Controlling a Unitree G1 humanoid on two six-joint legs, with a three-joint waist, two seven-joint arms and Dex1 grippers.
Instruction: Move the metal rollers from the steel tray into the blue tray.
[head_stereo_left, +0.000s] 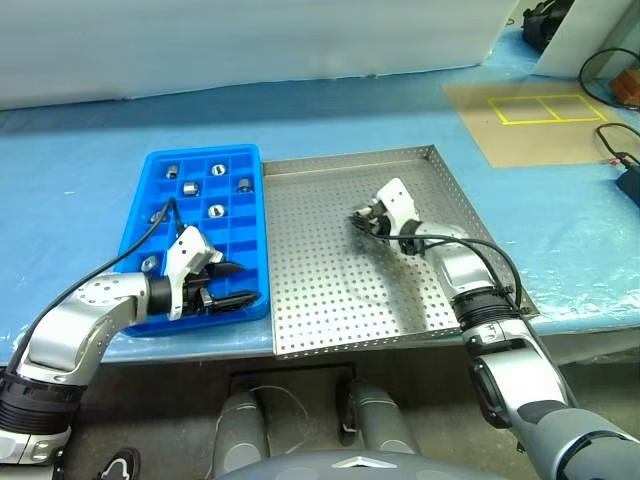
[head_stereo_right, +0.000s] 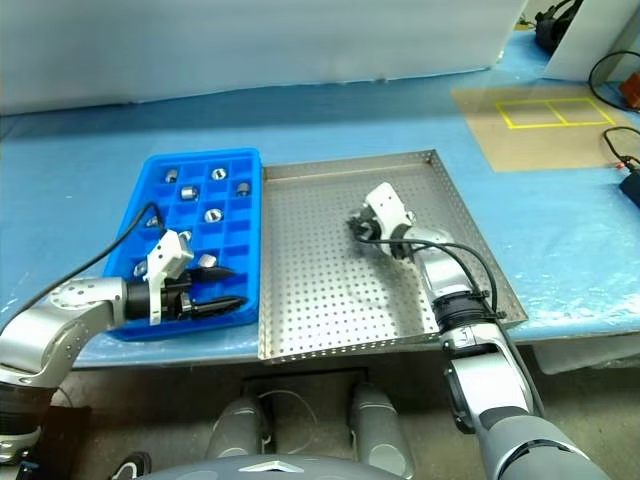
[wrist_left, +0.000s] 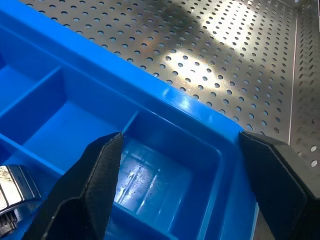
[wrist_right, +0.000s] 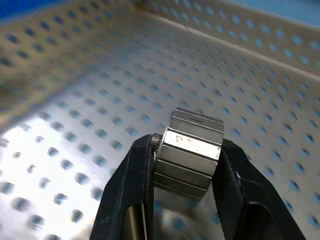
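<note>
The steel tray (head_stereo_left: 330, 300) lies in the middle of the table, and the blue tray (head_stereo_left: 195, 300) sits against its left side. Several metal rollers (head_stereo_left: 214, 211) rest in separate cells of the blue tray. My right gripper (head_stereo_left: 360, 216) hangs just above the steel tray's floor, right of centre. In the right wrist view that gripper (wrist_right: 186, 146) is shut on one faceted silver roller (wrist_right: 192, 150). Over the blue tray's near right corner, my left gripper (head_stereo_left: 236, 285) is open with nothing between its fingers (wrist_left: 100, 175). A roller (wrist_left: 12, 192) sits in a cell beside it.
A brown board with yellow taped rectangles (head_stereo_left: 545, 107) lies at the back right, with black cables (head_stereo_left: 612, 140) near the right edge. The steel tray's front rim (head_stereo_left: 370, 345) reaches the table's front edge. Blue cloth covers the table around both trays.
</note>
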